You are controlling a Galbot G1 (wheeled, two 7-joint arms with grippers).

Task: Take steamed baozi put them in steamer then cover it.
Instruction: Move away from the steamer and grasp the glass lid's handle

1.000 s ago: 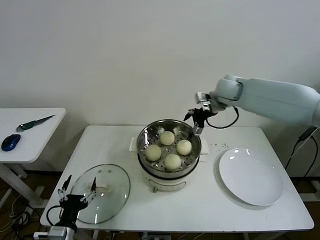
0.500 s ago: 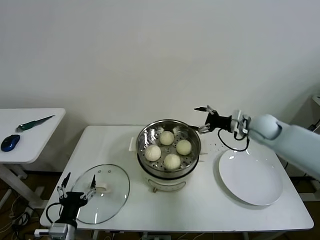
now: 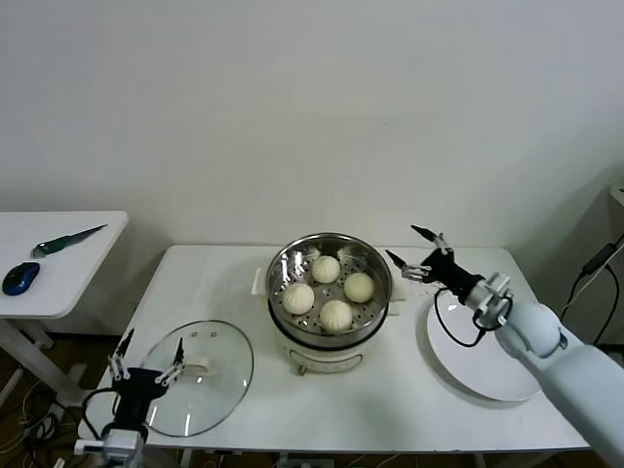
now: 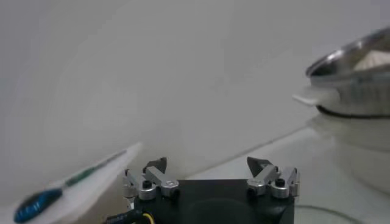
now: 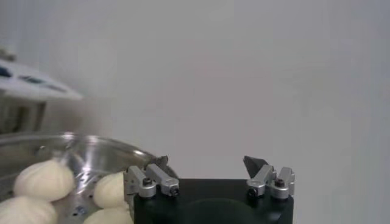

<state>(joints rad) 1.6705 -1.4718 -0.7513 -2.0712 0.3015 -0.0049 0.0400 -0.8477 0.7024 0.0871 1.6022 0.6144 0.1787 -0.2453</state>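
Head view: your spread, empty left tool (image 3: pixel 146 363) hovers at the glass lid's (image 3: pixel 210 375) near-left rim, steamer (image 3: pixel 330 255) rightward.

No text, label, brand, number or sign is readable in any view; the small marks on the tabletop are too small to read.

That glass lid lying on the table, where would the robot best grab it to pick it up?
Probably by the white bar handle at the middle of the glass lid. The lid lies flat on the table with its handle up, and the rim sits too low to grip. The open left gripper hovers at the lid's near-left edge, so coming straight down from above, jaws across the bar, looks simplest.
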